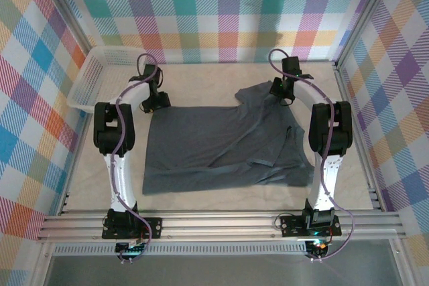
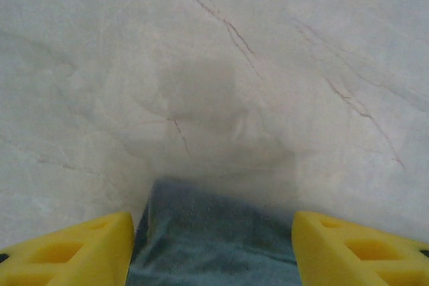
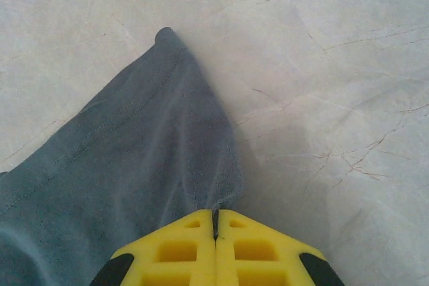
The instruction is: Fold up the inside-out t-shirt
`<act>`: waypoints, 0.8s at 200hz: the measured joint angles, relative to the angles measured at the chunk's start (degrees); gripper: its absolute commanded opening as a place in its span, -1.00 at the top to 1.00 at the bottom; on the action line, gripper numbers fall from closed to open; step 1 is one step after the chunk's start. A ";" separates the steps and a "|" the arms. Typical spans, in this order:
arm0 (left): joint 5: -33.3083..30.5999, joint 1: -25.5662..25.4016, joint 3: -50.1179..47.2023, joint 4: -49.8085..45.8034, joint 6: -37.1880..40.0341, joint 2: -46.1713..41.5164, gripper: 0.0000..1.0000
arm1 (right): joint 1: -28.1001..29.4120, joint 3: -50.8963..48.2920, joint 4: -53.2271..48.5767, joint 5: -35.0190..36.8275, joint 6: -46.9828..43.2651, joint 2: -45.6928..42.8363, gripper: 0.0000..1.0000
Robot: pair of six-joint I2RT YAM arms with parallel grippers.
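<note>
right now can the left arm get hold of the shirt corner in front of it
Probably yes. The left gripper is open, and a corner of the t-shirt lies between its fingers on the table. Nothing covers that corner or stands in the way.

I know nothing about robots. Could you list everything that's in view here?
t-shirt: one, slate blue-grey, spread wrinkled mid-table between the arms.
basket: one, white mesh, far left corner of the table.
table: one, pale marbled top, under everything.
walls: three, pastel checks, at left, back and right.
frame: one, silver metal rails, along the near edge.
left arm, right arm: two, black and white, bolted at the near edge.
left gripper: one, yellow fingers, open at the t-shirt's far left corner.
right gripper: one, yellow fingers, shut on the t-shirt's far right part.
</note>
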 measured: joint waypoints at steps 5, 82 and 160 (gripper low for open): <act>0.00 0.09 0.39 -0.28 0.04 0.55 -0.08 | 0.00 0.00 -0.02 -0.04 -0.07 0.00 1.00; 1.68 3.19 -0.11 -0.39 -0.52 0.87 1.00 | -3.41 -0.09 -0.28 -1.70 -0.17 0.02 1.00; 4.85 4.68 -6.99 0.02 -2.45 -4.72 1.00 | -4.39 -3.58 0.13 -2.32 -0.48 -0.04 1.00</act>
